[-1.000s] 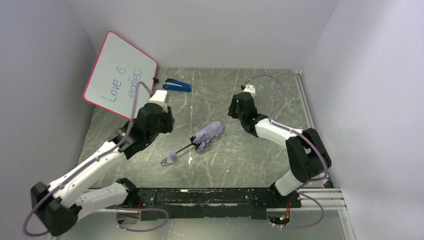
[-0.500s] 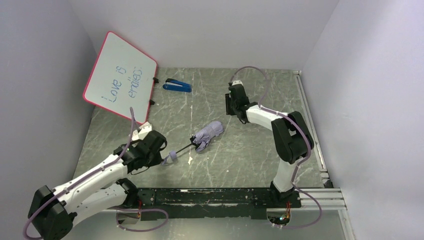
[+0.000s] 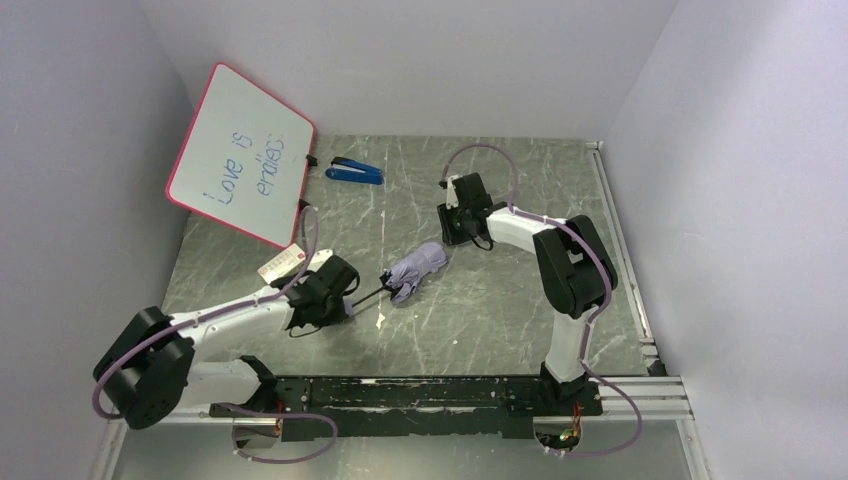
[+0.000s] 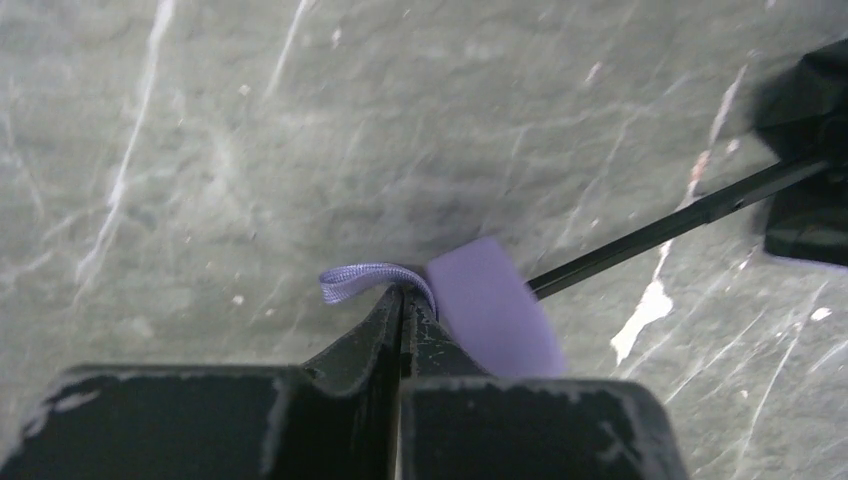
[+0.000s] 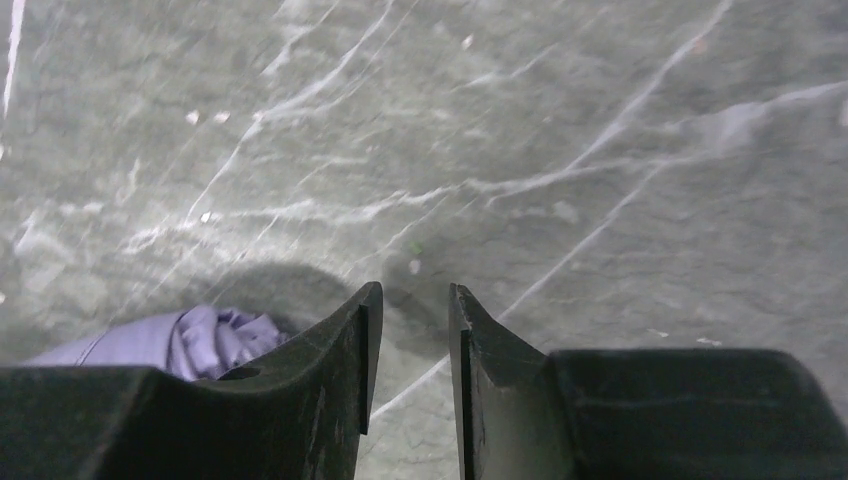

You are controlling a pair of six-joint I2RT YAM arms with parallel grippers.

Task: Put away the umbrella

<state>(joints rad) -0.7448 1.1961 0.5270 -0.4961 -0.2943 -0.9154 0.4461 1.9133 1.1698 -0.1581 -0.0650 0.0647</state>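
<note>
The umbrella lies folded mid-table, its lilac canopy (image 3: 417,266) bunched and a thin black shaft (image 3: 368,295) running to the near left. In the left wrist view the lilac handle (image 4: 492,322) sits just right of my fingertips and the wrist loop (image 4: 355,280) curls over them. My left gripper (image 3: 338,303) (image 4: 403,296) is low at the handle with its jaws shut; I cannot tell if the loop is pinched. My right gripper (image 3: 455,226) (image 5: 410,296) is open and empty, just beyond the canopy's far end (image 5: 205,340).
A red-framed whiteboard (image 3: 240,150) leans at the back left. A blue stapler-like object (image 3: 356,171) lies beside it. Grey walls close in both sides, and a metal rail (image 3: 620,230) runs along the right edge.
My left gripper has come down from the whiteboard to the umbrella handle. My right gripper has moved left and toward the canopy. The umbrella has not moved.
</note>
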